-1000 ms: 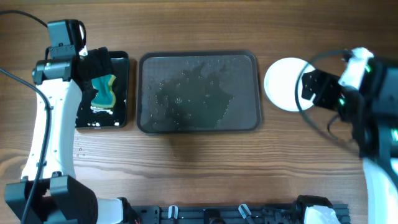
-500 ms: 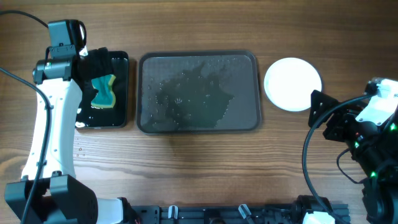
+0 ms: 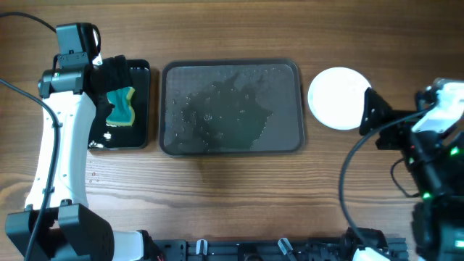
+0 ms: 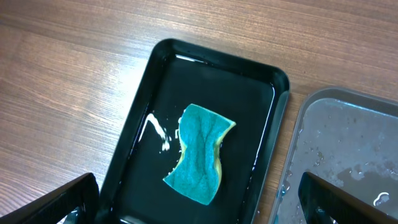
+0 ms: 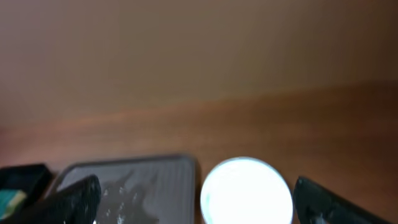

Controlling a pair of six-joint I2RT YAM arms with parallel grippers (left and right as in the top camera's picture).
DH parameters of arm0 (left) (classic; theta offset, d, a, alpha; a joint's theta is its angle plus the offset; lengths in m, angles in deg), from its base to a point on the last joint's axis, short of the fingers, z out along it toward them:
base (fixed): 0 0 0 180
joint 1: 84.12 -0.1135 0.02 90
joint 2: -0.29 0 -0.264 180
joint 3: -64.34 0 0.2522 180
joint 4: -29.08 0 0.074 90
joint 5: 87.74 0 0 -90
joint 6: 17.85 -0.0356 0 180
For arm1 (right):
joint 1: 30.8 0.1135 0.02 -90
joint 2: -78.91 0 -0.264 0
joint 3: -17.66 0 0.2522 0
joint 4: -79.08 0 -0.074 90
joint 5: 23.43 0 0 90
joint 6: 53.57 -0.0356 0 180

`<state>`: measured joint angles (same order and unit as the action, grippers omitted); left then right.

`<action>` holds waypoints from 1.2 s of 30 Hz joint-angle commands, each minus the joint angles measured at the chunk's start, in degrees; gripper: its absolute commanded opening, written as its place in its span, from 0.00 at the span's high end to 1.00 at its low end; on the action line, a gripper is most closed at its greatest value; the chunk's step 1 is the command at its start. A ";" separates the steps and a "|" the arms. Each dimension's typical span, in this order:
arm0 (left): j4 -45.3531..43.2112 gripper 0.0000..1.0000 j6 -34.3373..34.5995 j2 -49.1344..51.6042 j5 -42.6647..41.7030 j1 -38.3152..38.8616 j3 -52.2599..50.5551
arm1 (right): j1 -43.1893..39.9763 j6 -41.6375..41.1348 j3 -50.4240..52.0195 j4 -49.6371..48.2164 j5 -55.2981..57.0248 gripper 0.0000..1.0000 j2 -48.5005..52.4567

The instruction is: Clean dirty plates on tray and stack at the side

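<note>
The grey tray [image 3: 290, 142] lies mid-table, wet and holding no plates; it also shows in the left wrist view [image 4: 348, 155] and the right wrist view [image 5: 161, 171]. A white plate [image 3: 335, 97] sits on the table right of the tray, also in the right wrist view [image 5: 245, 190]. A teal sponge [image 3: 121, 107] lies in a black tray [image 3: 143, 109]; both show in the left wrist view, the sponge [image 4: 200, 152] and the black tray [image 4: 149, 106]. My left gripper [image 3: 116, 72] hovers open above the sponge. My right gripper [image 3: 371, 116] is open beside the plate's right edge, its wrist view blurred.
Water drops cover the grey tray. White foam streaks [image 4: 158, 132] lie in the black tray beside the sponge. The right arm's black cable [image 3: 348, 188] loops over the wooden table at the front right.
My right arm has drawn back from over the white plate toward the right front, then swung its gripper back toward the plate's right edge. The left arm has not moved.
</note>
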<state>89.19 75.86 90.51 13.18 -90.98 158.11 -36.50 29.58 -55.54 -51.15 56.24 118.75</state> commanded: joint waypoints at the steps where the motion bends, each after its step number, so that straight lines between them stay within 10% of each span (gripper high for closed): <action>1: 0.00 0.00 0.13 0.28 0.52 -0.02 0.26 | 0.20 2.36 13.22 -10.49 -1.27 0.00 -7.89; 16: 0.00 0.00 0.13 0.28 0.52 -0.02 0.26 | 5.90 2.23 54.66 -37.44 1.62 0.00 -36.81; 36: 0.00 0.00 0.13 0.28 0.52 -0.02 0.26 | 6.82 2.21 59.14 -36.20 5.88 0.00 -39.63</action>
<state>89.17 75.86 90.51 13.18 -90.98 158.11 -30.07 31.41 3.50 -87.19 61.09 80.02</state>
